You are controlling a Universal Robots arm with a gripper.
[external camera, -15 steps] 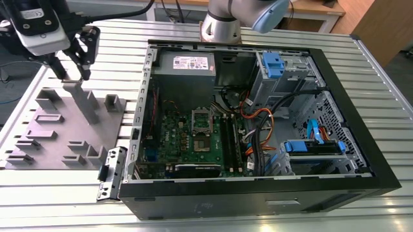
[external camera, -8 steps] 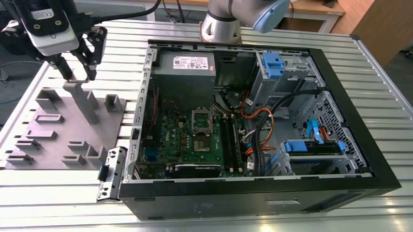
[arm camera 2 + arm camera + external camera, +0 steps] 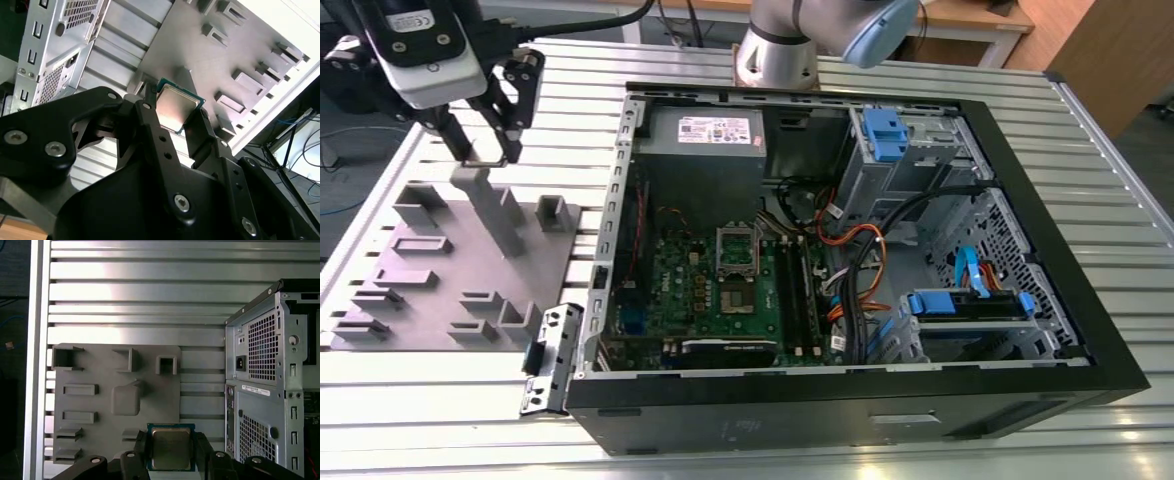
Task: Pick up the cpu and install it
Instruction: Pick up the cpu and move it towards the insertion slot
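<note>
Hovering, exterior view: black two-finger gripper (image 3: 486, 150) over grey moulded plastic tray (image 3: 554, 270), near edge of ribbed aluminium tabletop (image 3: 454, 410) at exterior view's left. Open black computer case (image 3: 854, 420) beside tray, wooden desk (image 3: 974, 15) beyond.

Second wrist view: fingers (image 3: 150, 117) clamp small flat square silvery cpu (image 3: 175, 106) by two opposite edges. Likely light, rigid, slick-sided, delicate underneath, so edge hold suits.

First wrist view: cpu level between fingers, tray beneath, perforated rear panel (image 3: 260, 365) of case alongside.

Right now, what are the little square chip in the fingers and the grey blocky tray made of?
The small flat square chip between the black fingers looks like silvery metal with a dull sheen and a greenish rim. The grey moulded tray looks like matte plastic: even colour, no glints.
</note>
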